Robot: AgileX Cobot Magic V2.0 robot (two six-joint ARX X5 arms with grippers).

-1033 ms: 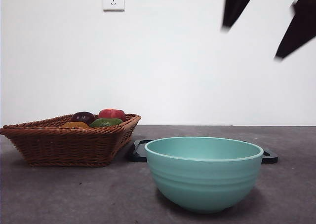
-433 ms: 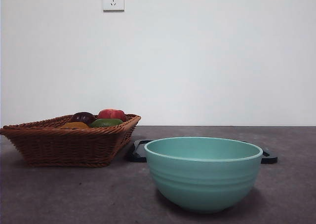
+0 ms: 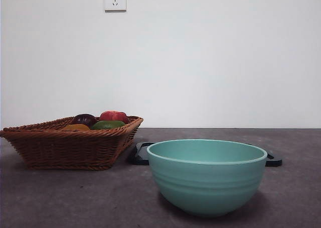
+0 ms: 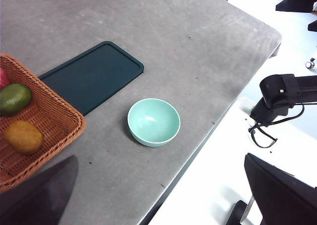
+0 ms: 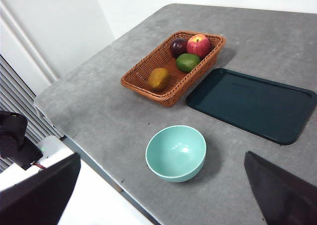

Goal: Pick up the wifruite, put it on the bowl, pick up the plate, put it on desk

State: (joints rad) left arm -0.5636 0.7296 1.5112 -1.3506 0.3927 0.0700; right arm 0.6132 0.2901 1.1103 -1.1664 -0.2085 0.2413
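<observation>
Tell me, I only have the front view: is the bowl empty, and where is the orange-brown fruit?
Observer: The bowl is empty.
Operator: And the fruit?
Observer: The wifruite lies in the wicker basket, at the end nearest the table edge.
Operator: What is the dark thing behind the bowl?
Observer: A flat dark green tray beside the basket, with nothing on it.
Operator: Are the grippers near anything?
Observer: No, both wrist views look down from high above the desk.

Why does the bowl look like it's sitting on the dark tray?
Apart. The right wrist view shows bare desk between the bowl and the dark tray.
</observation>
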